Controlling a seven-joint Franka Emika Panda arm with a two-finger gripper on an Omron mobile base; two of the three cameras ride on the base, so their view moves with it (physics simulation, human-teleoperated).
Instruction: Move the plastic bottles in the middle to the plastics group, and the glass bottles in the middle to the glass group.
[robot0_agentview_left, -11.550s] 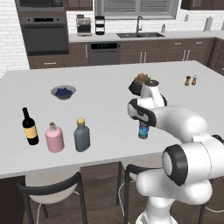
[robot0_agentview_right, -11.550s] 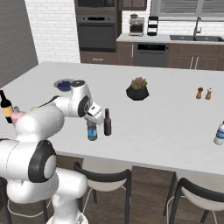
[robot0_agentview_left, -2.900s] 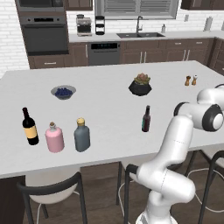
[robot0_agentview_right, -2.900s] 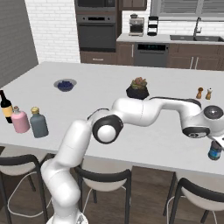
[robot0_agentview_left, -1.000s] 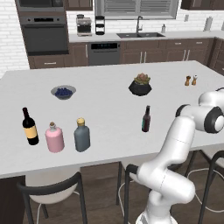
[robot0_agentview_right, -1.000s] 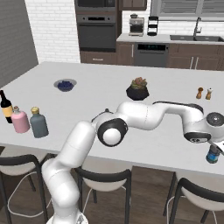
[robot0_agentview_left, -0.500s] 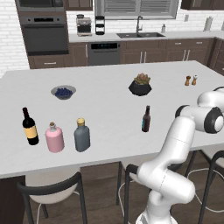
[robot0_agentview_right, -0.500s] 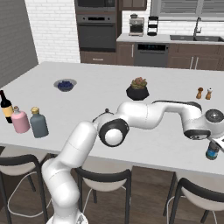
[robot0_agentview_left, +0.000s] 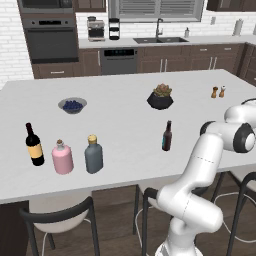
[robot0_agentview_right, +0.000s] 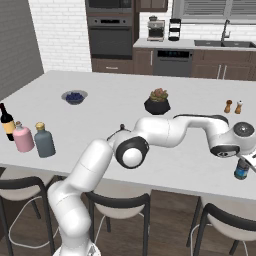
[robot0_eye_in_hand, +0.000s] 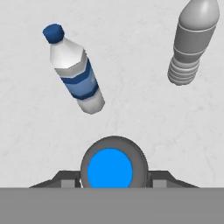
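Observation:
My gripper (robot0_eye_in_hand: 112, 176) is shut on the plastic bottle (robot0_eye_in_hand: 110, 169), seen from above as a blue cap between the fingertips. In the right base view the gripper (robot0_agentview_right: 243, 162) holds this bottle (robot0_agentview_right: 242, 170) at the counter's far right front. On the counter below stand a blue-labelled water bottle (robot0_eye_in_hand: 74, 72) and a grey ribbed plastic bottle (robot0_eye_in_hand: 192, 39). The slim dark brown bottle (robot0_agentview_left: 167, 136) stands mid-counter. The pink bottle (robot0_agentview_left: 62, 157) (robot0_agentview_right: 22, 138) stands at the left between the wine bottle (robot0_agentview_left: 34, 146) and the grey flask (robot0_agentview_left: 93, 155).
A dark pot with a plant (robot0_agentview_left: 161, 97) and a bowl of blueberries (robot0_agentview_left: 72, 105) sit further back on the white counter (robot0_agentview_left: 125, 115). Salt and pepper shakers (robot0_agentview_left: 218, 92) stand at the back right. Stools line the near edge.
The gripper and the bottle it holds have risen slightly in the right base view. The other bottles have not moved.

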